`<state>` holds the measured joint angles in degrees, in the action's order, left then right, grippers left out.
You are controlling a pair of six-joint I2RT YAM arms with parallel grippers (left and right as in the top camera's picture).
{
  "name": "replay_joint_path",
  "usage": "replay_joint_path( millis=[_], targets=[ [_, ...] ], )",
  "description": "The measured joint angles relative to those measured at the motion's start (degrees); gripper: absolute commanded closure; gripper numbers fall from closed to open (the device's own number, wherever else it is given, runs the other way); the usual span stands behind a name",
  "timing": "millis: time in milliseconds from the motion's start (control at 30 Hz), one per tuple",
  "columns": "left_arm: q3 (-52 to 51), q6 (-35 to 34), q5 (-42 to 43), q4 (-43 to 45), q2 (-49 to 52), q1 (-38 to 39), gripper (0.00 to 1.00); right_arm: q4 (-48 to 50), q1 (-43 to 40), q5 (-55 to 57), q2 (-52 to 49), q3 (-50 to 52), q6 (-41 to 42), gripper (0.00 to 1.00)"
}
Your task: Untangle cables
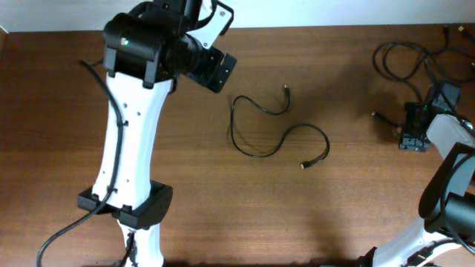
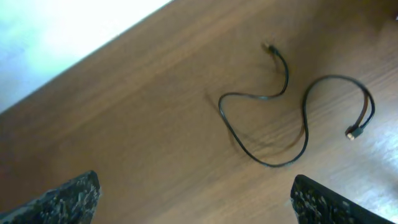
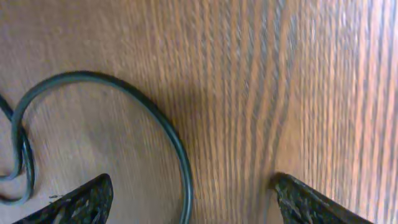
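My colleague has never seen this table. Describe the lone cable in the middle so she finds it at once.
On the brown wooden table, look at the middle. A thin black cable lies there in a loose squiggle, a small plug at each end. Unlike the looped cables at the right edge, it lies alone, touching nothing.

Two arms point(image 1: 126, 141) point(image 1: 445, 185), one loose cable point(image 1: 233, 122), one tangled cable bunch point(image 1: 401, 44), one table point(image 1: 223, 222).

Brown wooden tabletop point(image 1: 223, 215) as I view it: one loose black cable point(image 1: 254, 156) lies curled mid-surface; further cables point(image 1: 404, 59) lie bunched at the far-right edge.
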<state>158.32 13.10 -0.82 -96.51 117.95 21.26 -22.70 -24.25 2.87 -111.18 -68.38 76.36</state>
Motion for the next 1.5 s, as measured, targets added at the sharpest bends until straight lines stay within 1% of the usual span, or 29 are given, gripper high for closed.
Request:
replay_joint_path(
  millis=[33, 133, 167, 200, 300, 333, 433, 500, 533, 600, 700, 733, 800, 900, 933, 967, 1033, 1067, 1100, 1133, 1167, 1200, 1233, 1267, 1300, 1333, 1367, 1467, 1500],
  targets=[
    [-1.29, 0.00, 0.02, 0.35, 0.02, 0.00, 0.01, -1.25, 0.00, -1.29, 0.09, -0.13, 0.83, 0.15],
    [-4.15, 0.00, 0.02, 4.37, 0.02, 0.00, 0.01, -3.65, 0.07, -3.85, 0.35, -0.37, 3.54, 0.19],
    [-4.15, 0.00, 0.22, 5.88, 0.00, 0.00, 0.01, -3.45, 0.07, -3.82, 0.22, -0.35, 4.35, 0.53],
    [-4.15, 0.00, 0.68, 6.43, 0.00, 0.00, 0.01, -3.23, 0.07, -3.82, -0.17, -0.68, 4.66, 0.96],
    [-4.15, 0.00, 1.33, 7.15, 0.00, 0.00, 0.01, 7.82, 0.00, -6.82, -6.80, -2.62, 3.72, 0.96],
    [-4.15, 0.00, 1.49, 7.13, 0.00, 0.00, 0.01, 8.79, 0.00, -6.93, -7.15, -2.64, 2.80, 0.96],
    [-4.15, 0.00, 1.51, 7.19, 0.00, 0.00, 0.01, 7.15, -1.55, -6.95, -7.96, -4.83, -5.46, 0.96],
    [-4.15, 0.00, 1.51, 7.21, 0.00, 0.00, 0.01, -0.37, -8.74, -7.26, -8.66, -8.63, -11.28, 0.96],
    [-4.15, 0.00, 1.51, 7.26, 0.00, 0.00, 0.01, -4.55, -15.74, -7.28, -8.48, -10.10, -16.17, 0.96],
    [-4.15, 0.00, 1.51, 8.55, 0.00, 0.00, 0.01, -5.66, -22.77, -6.91, -8.24, -10.23, -20.44, 0.96],
    [-4.15, 0.00, 1.51, 9.40, 0.00, 0.00, 0.01, -5.79, -27.91, -4.79, -8.04, -10.47, -26.32, 0.96],
    [-4.15, 0.00, 1.51, 9.40, 0.00, 0.00, 0.01, -5.57, -28.55, -3.28, -8.07, -11.30, -28.89, 0.96],
    [-4.15, 0.00, 1.51, 9.35, 0.00, 0.00, 0.01, -0.61, -27.69, -2.25, -8.13, -14.95, -31.87, 0.96],
    [-4.15, 0.00, 1.51, 9.38, 0.00, 0.00, 0.01, 5.29, -24.22, -1.99, -8.15, -15.08, -34.36, 0.96],
    [-4.15, 0.00, 1.51, 9.42, 0.00, 0.00, 0.01, 6.08, -22.77, -1.60, -8.15, -15.10, -35.06, 0.84],
    [-4.15, 0.00, 1.51, 9.42, 0.00, 0.00, 0.01, 5.16, -21.09, -2.80, -8.15, -15.23, -36.94, 0.60],
    [-4.15, 0.00, 1.51, 9.35, 0.00, 0.00, 0.01, 1.18, -18.88, -13.84, -8.11, -18.18, -44.85, 0.50],
    [-4.15, 0.00, 1.51, 9.38, 0.00, 0.00, 0.01, -2.75, -17.31, -23.61, -7.39, -21.99, -52.68, 0.44],
    [-4.15, 0.00, 1.51, 9.51, 0.00, 0.00, 0.01, -8.81, -15.08, -30.86, -5.53, -25.70, -61.81, 0.35],
    [-4.15, 0.00, 1.51, 10.08, 0.00, 0.00, 0.01, -19.17, -10.84, -35.47, -2.01, -28.87, -74.75, 0.31],
    [-4.15, 0.00, 1.51, 10.71, 0.00, 0.00, 0.01, -24.28, -4.55, -38.18, 2.16, -30.93, -85.05, 0.31],
    [-4.15, 0.00, 1.51, 11.47, 0.00, 0.00, 0.01, -28.83, 1.73, -39.52, 4.87, -31.91, -92.15, 0.31],
    [-4.15, 0.00, 1.51, 12.39, 0.00, 0.00, 0.01, -33.11, 10.47, -41.16, 6.64, -32.26, -98.68, 0.31],
    [-4.15, 0.00, 1.51, 12.83, 0.00, 0.00, 0.01, -37.66, 18.05, -41.35, 6.58, -32.35, -104.61, 0.01],
    [-4.15, 0.00, 1.51, 13.00, 0.00, 0.00, 0.01, -40.09, 24.28, -40.46, 6.34, -32.28, -108.61, 0.01],
    [-4.15, 0.00, 1.51, 13.03, 0.00, 0.00, 0.01, -39.58, 28.33, -38.27, 6.23, -32.28, -109.94, 0.01],
    [-4.15, 0.00, 1.51, 12.83, 0.00, 0.00, 0.01, -40.33, 35.19, -34.45, 6.10, -32.28, -111.60, 0.01],
    [-4.15, 0.00, 1.51, 12.09, 0.00, 0.00, 0.01, -42.56, 46.42, -30.82, 5.68, -29.92, -120.06, 0.01],
    [-4.15, 0.00, 1.49, 12.33, 0.00, 0.00, 0.01, -41.72, 49.62, -30.53, 4.57, -28.02, -122.53, 0.07]
  ],
)
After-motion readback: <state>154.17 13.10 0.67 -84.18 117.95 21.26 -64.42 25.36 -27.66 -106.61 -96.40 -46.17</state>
